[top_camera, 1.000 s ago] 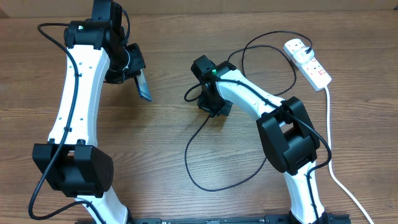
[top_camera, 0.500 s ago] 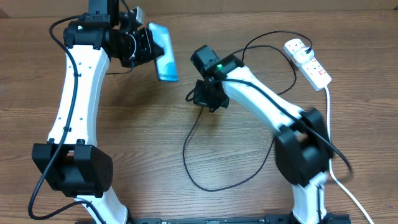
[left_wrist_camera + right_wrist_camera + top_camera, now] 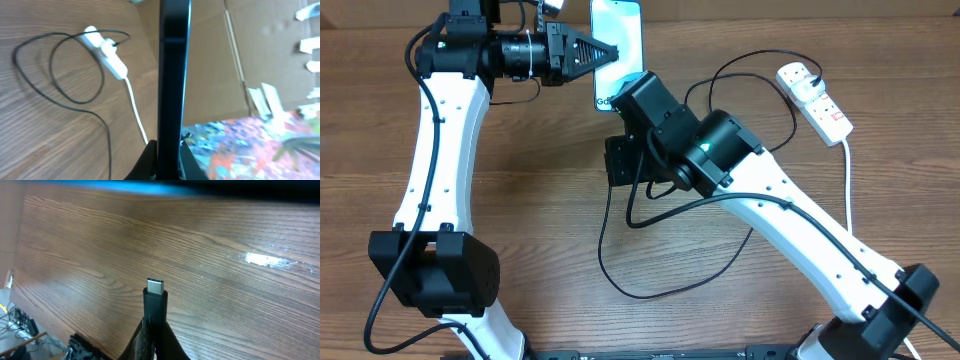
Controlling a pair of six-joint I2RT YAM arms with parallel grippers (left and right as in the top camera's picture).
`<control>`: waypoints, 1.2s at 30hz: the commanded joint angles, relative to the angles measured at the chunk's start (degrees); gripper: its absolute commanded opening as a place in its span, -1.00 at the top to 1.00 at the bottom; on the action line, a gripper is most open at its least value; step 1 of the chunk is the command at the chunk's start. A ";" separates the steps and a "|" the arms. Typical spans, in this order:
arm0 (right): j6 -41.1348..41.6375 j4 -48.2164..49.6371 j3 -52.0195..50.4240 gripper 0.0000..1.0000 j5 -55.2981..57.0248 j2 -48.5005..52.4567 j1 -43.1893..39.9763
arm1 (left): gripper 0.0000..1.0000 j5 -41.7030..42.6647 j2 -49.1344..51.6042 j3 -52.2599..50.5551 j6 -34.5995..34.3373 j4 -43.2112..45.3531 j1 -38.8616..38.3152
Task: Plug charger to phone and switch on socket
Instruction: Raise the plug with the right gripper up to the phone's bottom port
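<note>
Our left gripper squeezes the phone at the top middle, up off the table; our right gripper pinches the charger tip; we should line the tip up with the phone's end and push straight, slowly; its cable loops on the table and could snag; the socket sits at the upper right.

Lit teal phone held aloft, black charger looping below, white socket at right
</note>
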 commanded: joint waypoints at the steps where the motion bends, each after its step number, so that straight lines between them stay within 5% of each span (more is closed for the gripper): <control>1: -1.11 0.04 0.20 0.92 0.52 -0.20 -0.33 | 0.92 5.86 -0.24 0.44 0.09 0.39 0.35; 36: -1.97 0.98 3.06 0.93 5.95 -5.73 -0.63 | 0.92 5.75 -0.24 0.44 4.44 -3.91 0.20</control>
